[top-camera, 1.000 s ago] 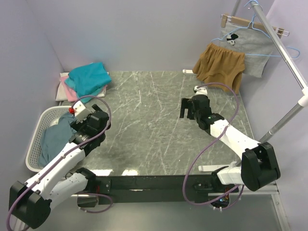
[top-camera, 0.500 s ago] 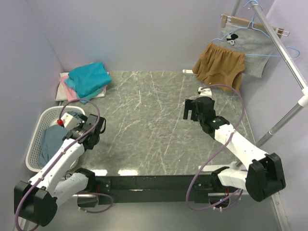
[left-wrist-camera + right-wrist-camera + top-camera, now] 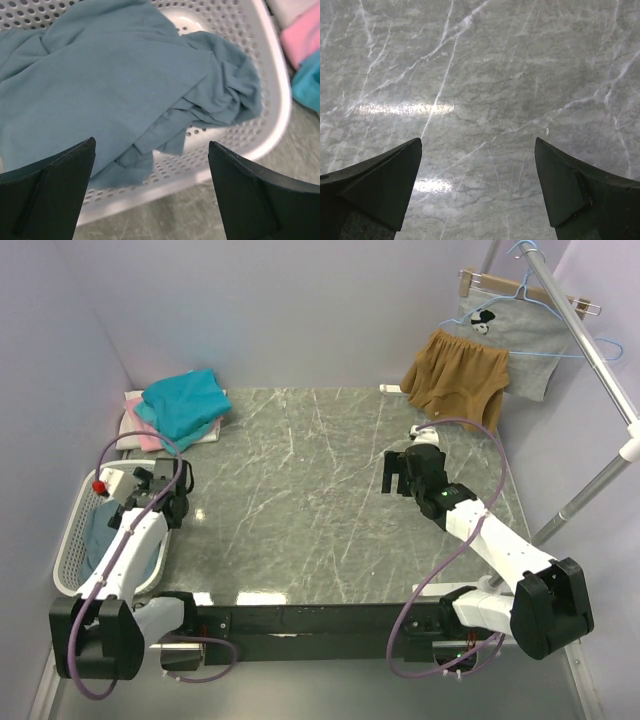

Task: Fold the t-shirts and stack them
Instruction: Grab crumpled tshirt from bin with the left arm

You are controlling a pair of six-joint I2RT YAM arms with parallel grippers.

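Note:
A large grey-blue t-shirt lies crumpled in the white perforated basket at the table's left edge; it also shows in the top view. My left gripper is open and empty, just above the basket's near rim; in the top view it is at the basket's right side. A teal t-shirt lies on a pink one and a white one at the back left. My right gripper is open and empty over bare marble, as its wrist view shows.
Mustard-brown shorts and a light grey printed garment hang from a metal rail at the back right. Lilac walls close the left and back. The folded stack's pink and teal edges lie just beyond the basket.
My left arm has swung left from the table's near-left part to the basket's rim. My right arm has shifted slightly to the right, still open.

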